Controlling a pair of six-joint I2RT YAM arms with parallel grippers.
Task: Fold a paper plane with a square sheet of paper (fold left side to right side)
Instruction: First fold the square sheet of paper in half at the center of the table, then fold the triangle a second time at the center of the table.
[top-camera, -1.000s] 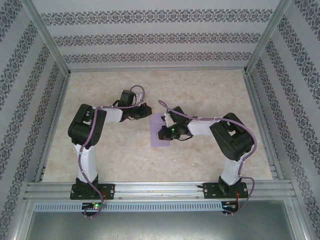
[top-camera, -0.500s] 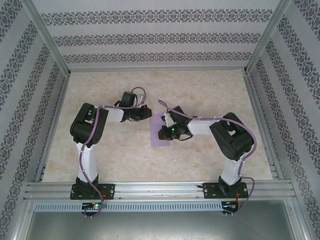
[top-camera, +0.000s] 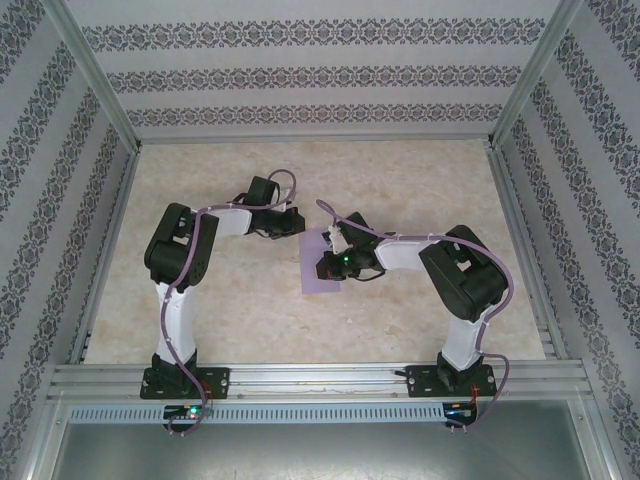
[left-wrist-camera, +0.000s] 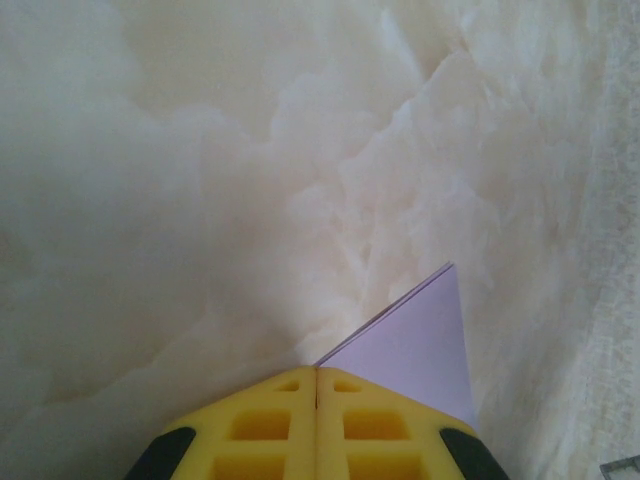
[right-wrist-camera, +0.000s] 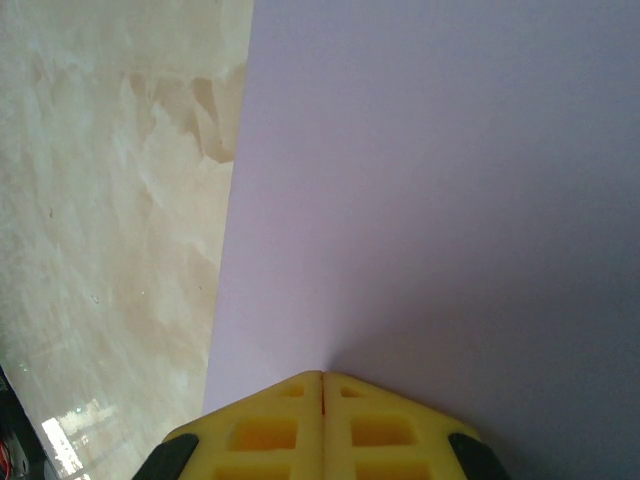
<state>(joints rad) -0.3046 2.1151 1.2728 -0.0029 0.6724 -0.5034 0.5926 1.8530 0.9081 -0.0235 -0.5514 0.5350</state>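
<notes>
The square sheet of paper (top-camera: 312, 281) is lilac and lies on the marble table between the arms as a tall, narrow rectangle. At its edge in the left wrist view the paper (left-wrist-camera: 415, 350) shows two layers. No paper plane shape is in view. My left gripper (top-camera: 298, 228) is shut, its yellow tips (left-wrist-camera: 317, 372) resting at the sheet's far left corner with nothing between them. My right gripper (top-camera: 323, 267) is shut too, its tips (right-wrist-camera: 322, 376) pressed down on the flat paper (right-wrist-camera: 430, 200) near the left edge.
The marble tabletop (top-camera: 420, 180) is ringed by an aluminium frame and patterned walls (top-camera: 320, 70). A metal rail (top-camera: 320, 378) with both arm bases runs along the near edge. Purple cables loop along both arms.
The left arm's wrist and forearm have swung a little to the right, with its tips staying by the sheet's corner. The right arm and the paper have not moved.
</notes>
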